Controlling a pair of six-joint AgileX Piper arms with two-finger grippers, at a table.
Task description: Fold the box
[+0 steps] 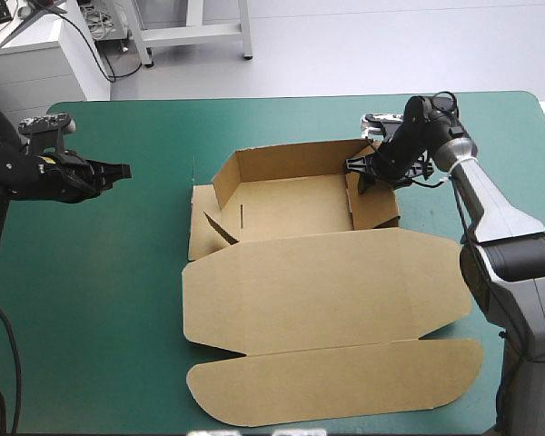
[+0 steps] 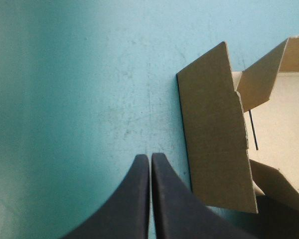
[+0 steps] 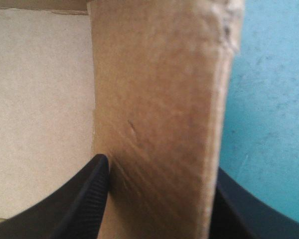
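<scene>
the box (image 1: 291, 209) sits mid-frame on the desk (image 1: 100, 300): far wall (image 1: 291, 162) and right wall (image 1: 374, 207) up, left wall (image 1: 203, 232) lying outward, lid (image 1: 327, 291) flat below. raising and tucking remain, we judge. the right gripper (image 1: 367, 174) reaches in from the right, jaws released astride the right wall. the left gripper (image 1: 120, 171) hovers at left, jaws clenched, empty.

the desk (image 1: 291, 97) wears a teal-green cover (image 1: 495, 136), its far corners rounded. beyond it lies a pale grey floor (image 1: 391, 45). past the left hand (image 1: 124, 170), off the desk's far corner, stands a white cabinet (image 1: 27, 68) with black cables (image 1: 91, 47) hanging on it; farther along stand the legs of a white frame (image 1: 195, 34).
</scene>
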